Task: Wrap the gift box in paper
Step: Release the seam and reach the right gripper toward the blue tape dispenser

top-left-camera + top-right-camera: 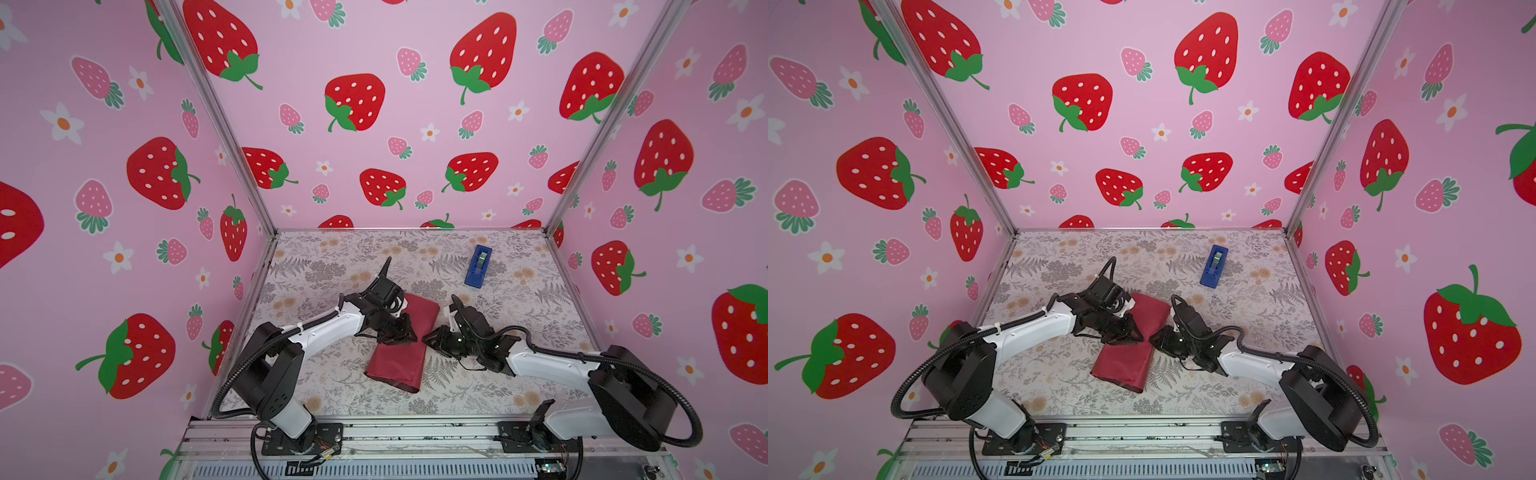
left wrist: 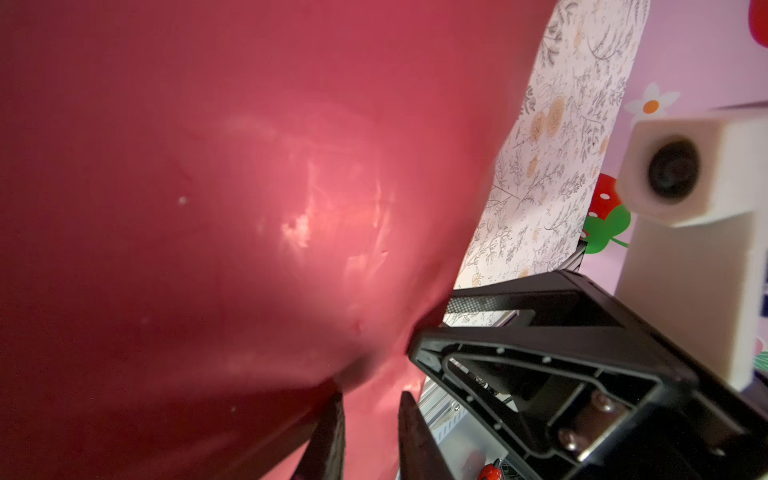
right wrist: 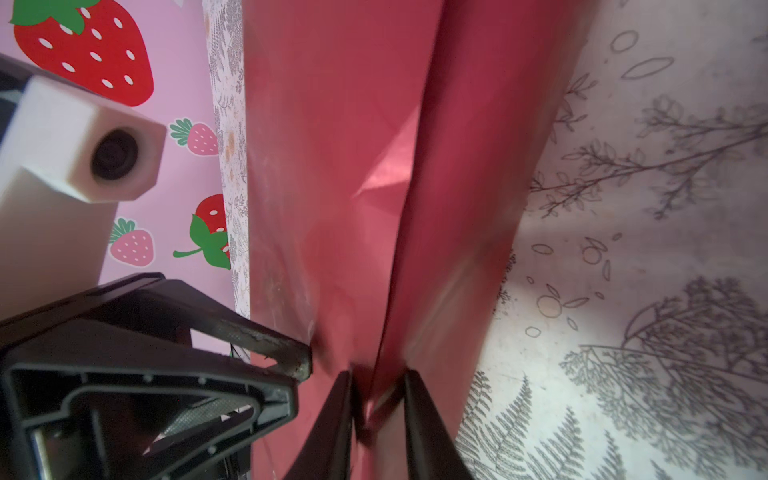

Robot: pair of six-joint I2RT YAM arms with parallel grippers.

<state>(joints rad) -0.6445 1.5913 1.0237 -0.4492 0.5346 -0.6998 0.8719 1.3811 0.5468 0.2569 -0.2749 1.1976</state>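
Observation:
The maroon paper (image 1: 397, 365) lies as a long folded bundle in the middle of the table in both top views (image 1: 1121, 368). The gift box is hidden, with paper over it. My two grippers meet tip to tip over the bundle's right edge. The left gripper (image 1: 411, 337) reaches in from the left, and in its wrist view the paper (image 2: 249, 208) runs down between its narrow jaws (image 2: 371, 401). The right gripper (image 1: 426, 337) comes from the right. In its wrist view a raised fold of paper (image 3: 415, 208) lies between its closing fingers (image 3: 378, 380).
A bright-blue tape dispenser (image 1: 478, 266) lies at the back right of the floral table (image 1: 519, 374). Pink strawberry walls close in the back and both sides. A metal rail (image 1: 415, 432) with both arm bases runs along the front edge.

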